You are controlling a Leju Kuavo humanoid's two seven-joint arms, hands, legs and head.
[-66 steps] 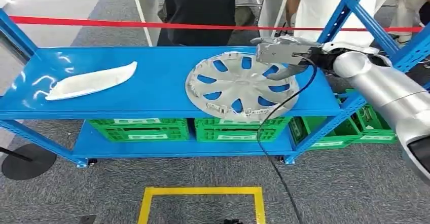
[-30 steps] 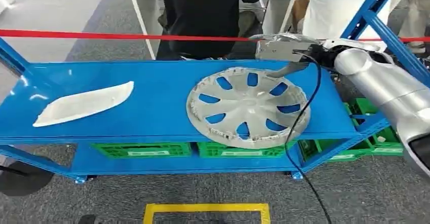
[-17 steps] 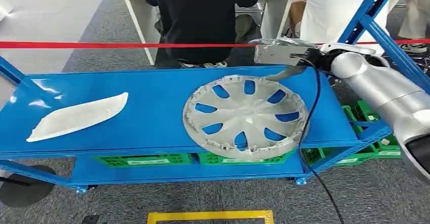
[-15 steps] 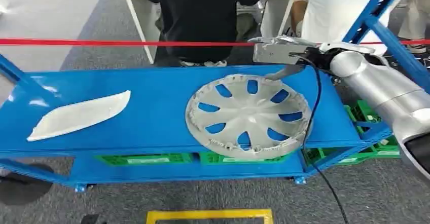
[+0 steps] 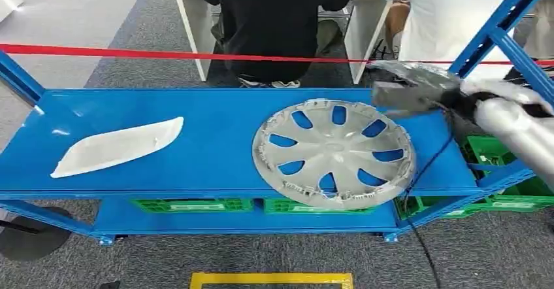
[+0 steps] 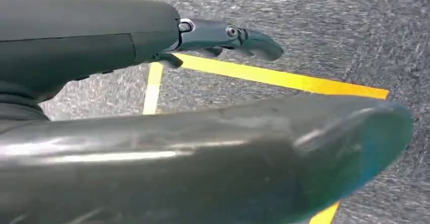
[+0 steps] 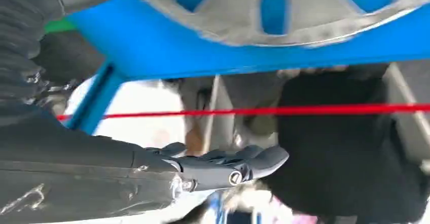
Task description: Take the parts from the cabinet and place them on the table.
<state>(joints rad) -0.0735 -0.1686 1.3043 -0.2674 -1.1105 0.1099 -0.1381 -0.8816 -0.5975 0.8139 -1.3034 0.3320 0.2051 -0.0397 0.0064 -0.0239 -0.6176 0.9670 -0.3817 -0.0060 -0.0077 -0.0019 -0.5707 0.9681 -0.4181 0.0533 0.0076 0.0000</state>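
Since the earlier frames our right hand (image 5: pixel 408 94) has drawn off toward the far right edge of the wheel cover (image 5: pixel 334 153) and is blurred in the head view; the wrist view shows its fingers (image 7: pixel 238 164) holding nothing, but we cannot tell how far they are spread. That cover lies flat on the blue shelf (image 5: pixel 209 165), its near rim overhanging the front edge, with the white trim part (image 5: pixel 117 146) well apart to its left. We judge the reach should come round to the cover's right, near-side rim, fingers reaching in at that edge before lifting, while our left hand (image 6: pixel 223 34) hangs unloaded over the floor.
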